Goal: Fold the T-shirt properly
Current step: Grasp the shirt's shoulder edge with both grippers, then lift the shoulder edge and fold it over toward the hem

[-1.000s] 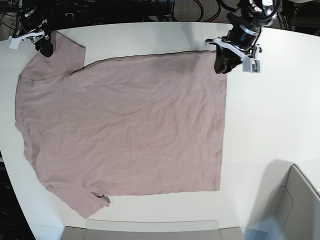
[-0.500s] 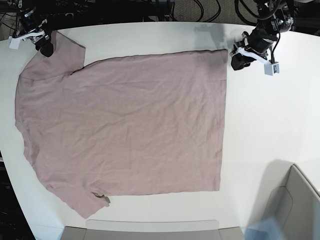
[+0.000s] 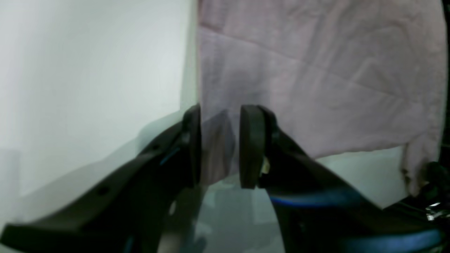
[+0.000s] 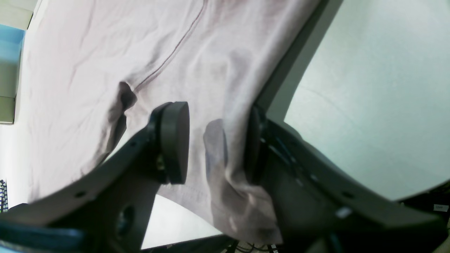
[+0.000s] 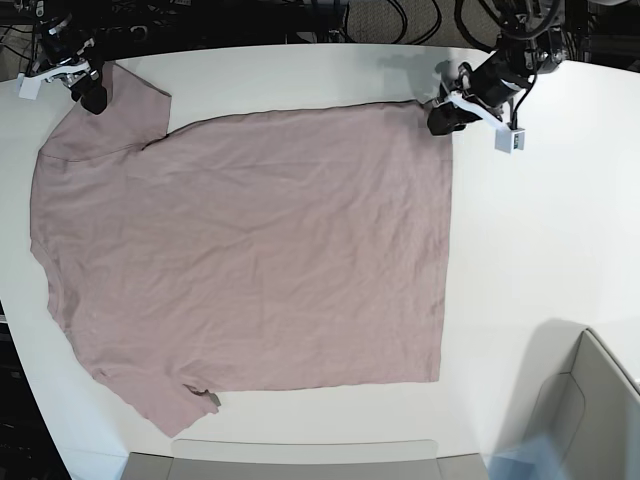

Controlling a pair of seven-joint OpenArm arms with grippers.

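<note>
The T-shirt lies spread flat and unfolded on the white tabletop, lightly wrinkled. In the base view its hem runs down that view's right side and its shoulders and sleeves lie at that view's left, so its long axis runs across the tabletop from one arm to the other.

The left pincer sits at the far hem corner, on the base view's upper right. In the left wrist view the left pincer's jaws stand spread with a gap between them, the straight edge of the cloth running up from just between them; no fabric is pinched. The right pincer sits at the far sleeve, on the base view's upper left. Its wrist view shows the jaws spread apart with a ridge of sleeve fabric standing between them, touching one pad but not clamped.

Both arms thus straddle the far long edge, one at each end. The near edge lies well away from both, so a lengthwise fold would likely carry this far edge toward it.
</note>
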